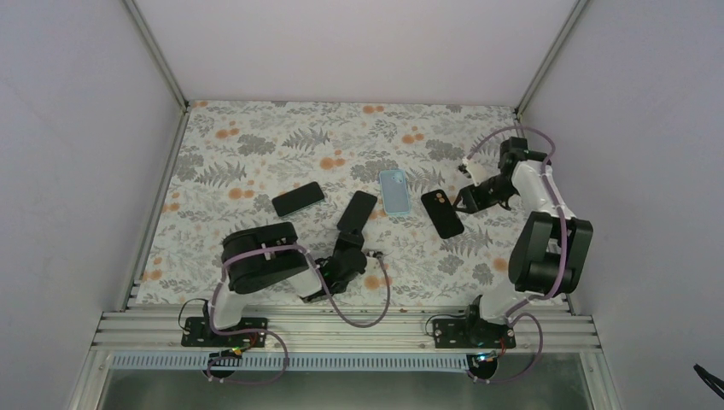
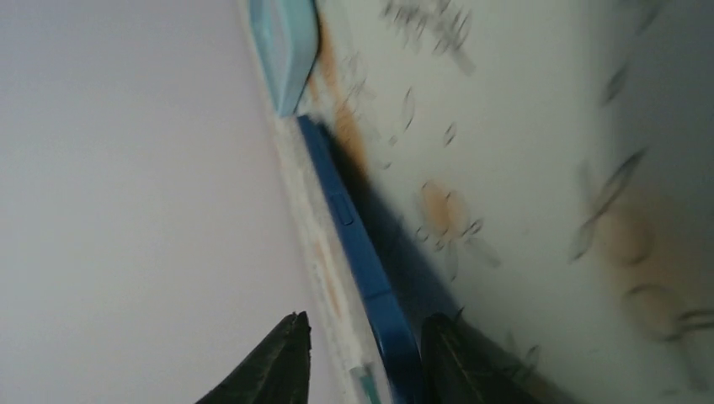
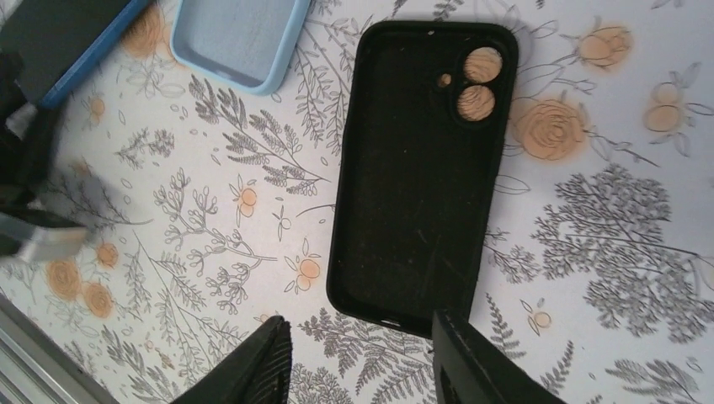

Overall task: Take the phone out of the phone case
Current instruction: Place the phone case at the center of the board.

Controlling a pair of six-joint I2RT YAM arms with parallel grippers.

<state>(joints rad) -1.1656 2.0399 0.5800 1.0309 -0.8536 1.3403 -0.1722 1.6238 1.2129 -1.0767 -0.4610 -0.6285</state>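
Robot lab test cell, not home. Plain pale panel walls (image 1: 359, 43) box in worktop on three sides, with bare aluminium corner posts (image 1: 158, 51). Slotted aluminium rail (image 1: 341, 329) runs along near edge; two black robot arms (image 1: 256, 260) bolted to it side by side. Purple cables (image 1: 388, 286) loop loose off arms. Floral-print cloth (image 1: 256, 145) over worktop is only homely touch.

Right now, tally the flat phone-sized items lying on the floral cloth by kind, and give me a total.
Empty cases: 2 (pale-blue rounded shell; black shell with camera holes)
Phones: 2 (blue-edged phone; black phone)
Total: 4
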